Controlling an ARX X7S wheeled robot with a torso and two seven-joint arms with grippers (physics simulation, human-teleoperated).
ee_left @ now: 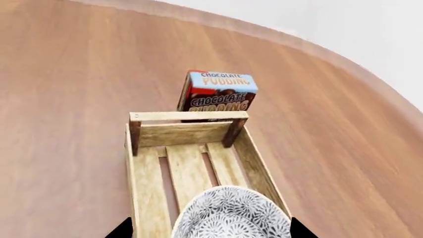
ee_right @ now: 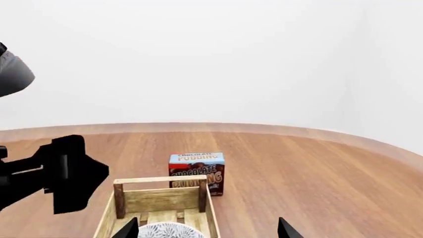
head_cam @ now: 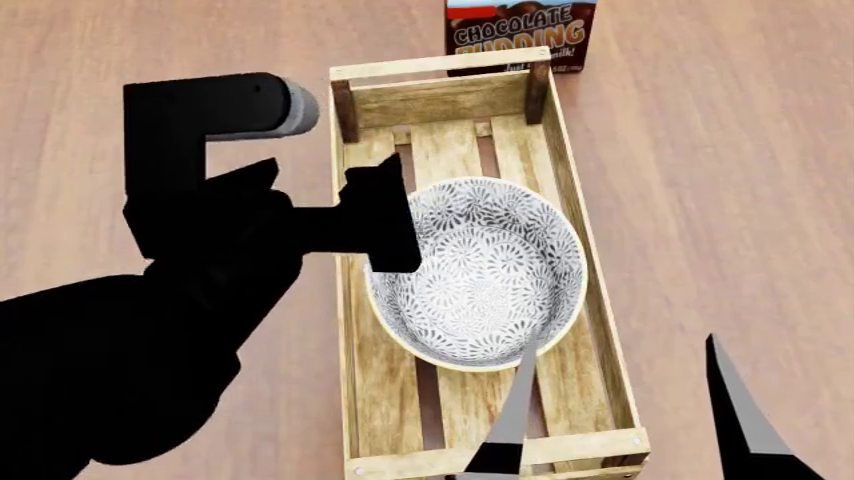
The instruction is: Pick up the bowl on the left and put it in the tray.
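My left gripper sits over the bowl's left rim, one of its dark fingers reaching down at the wall there; from the head view it looks open, not clamped on that rim, but the black render hides the fingertips, so I cannot tell for sure whether it touches the bowl. In the left wrist view only two dark finger tips show at the frame's lower corners, with the bowl between them. The bowl is inside the tray, roughly at its middle, spanning nearly the full width between the long sides; whether it rests on the slats or hangs just above them I cannot judge. My right gripper hovers at the near end of the tray, its two grey-edged fingers spread wide apart and holding nothing, one finger tip over the tray's near slats just short of the bowl. Beyond the far end of the tray, the pudding box stands upright, close against the end rail. Everything sits on a wooden table.
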